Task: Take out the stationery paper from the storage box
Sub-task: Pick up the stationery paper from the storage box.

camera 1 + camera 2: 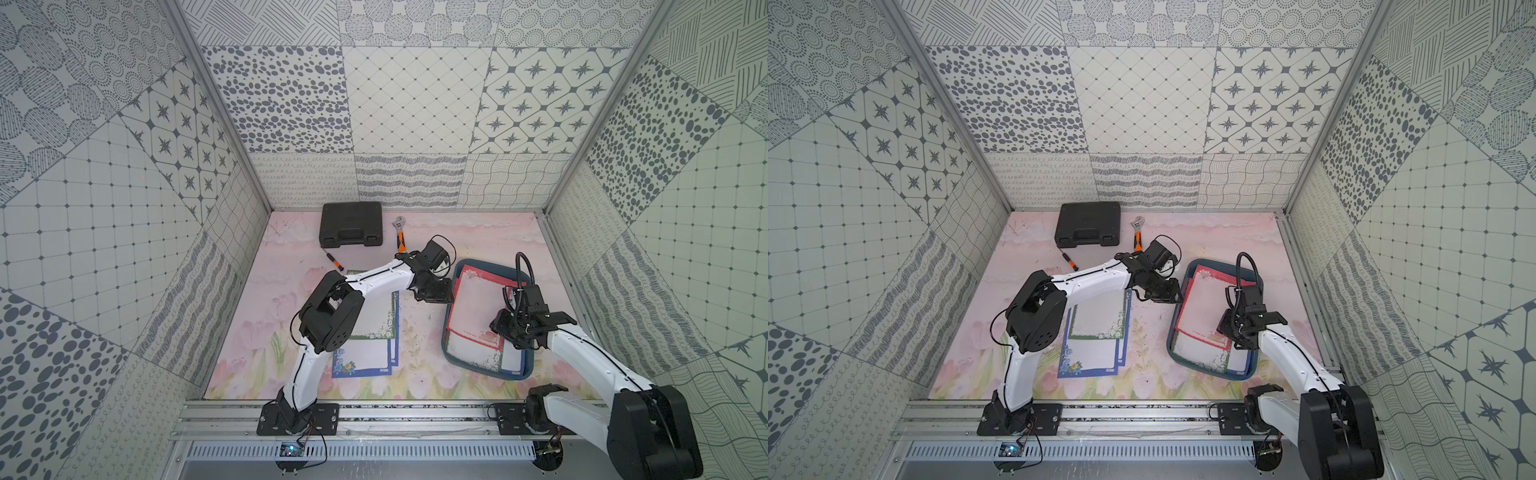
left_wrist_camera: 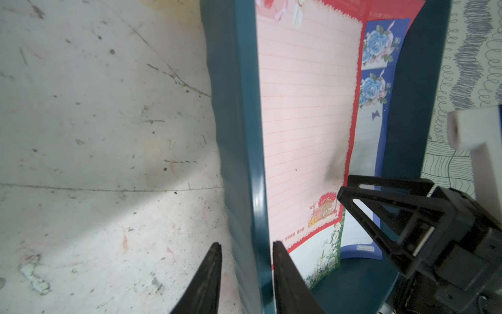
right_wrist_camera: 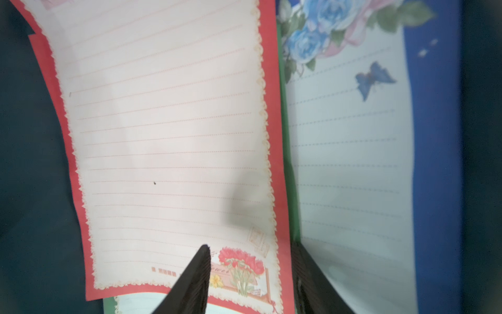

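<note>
Bare mat strip (image 1: 419,332) between laid-out sheets (image 1: 372,320) and storage box (image 1: 445,332)

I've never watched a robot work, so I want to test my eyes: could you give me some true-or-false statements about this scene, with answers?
1. Some stationery sheets lie on the table, outside the storage box. True.
2. The storage box is empty. False: a red-bordered sheet and others are inside.
3. The black case stands open. False: it is closed.
4. The left gripper has its jaws either side of the box's wall. True.
5. The right gripper hangs over the black case. False: it is over the red-bordered sheet, jaws apart.
</note>
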You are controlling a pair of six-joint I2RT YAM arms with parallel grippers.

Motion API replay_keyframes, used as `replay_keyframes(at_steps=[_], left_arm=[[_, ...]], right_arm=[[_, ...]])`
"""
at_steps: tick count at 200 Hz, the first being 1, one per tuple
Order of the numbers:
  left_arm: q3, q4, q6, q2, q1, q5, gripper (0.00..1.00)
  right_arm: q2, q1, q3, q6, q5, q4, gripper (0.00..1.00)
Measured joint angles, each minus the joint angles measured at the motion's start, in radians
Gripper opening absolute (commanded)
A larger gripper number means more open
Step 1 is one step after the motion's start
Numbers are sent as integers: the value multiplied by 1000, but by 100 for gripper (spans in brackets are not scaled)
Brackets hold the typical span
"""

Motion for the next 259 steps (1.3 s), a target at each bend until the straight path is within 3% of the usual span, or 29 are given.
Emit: replay_keyframes(at_steps=[259], left_arm=[[17,-3,-16,21,-9,27,18]], right_arm=[[-68,-48,-85,135,-222,210,37]])
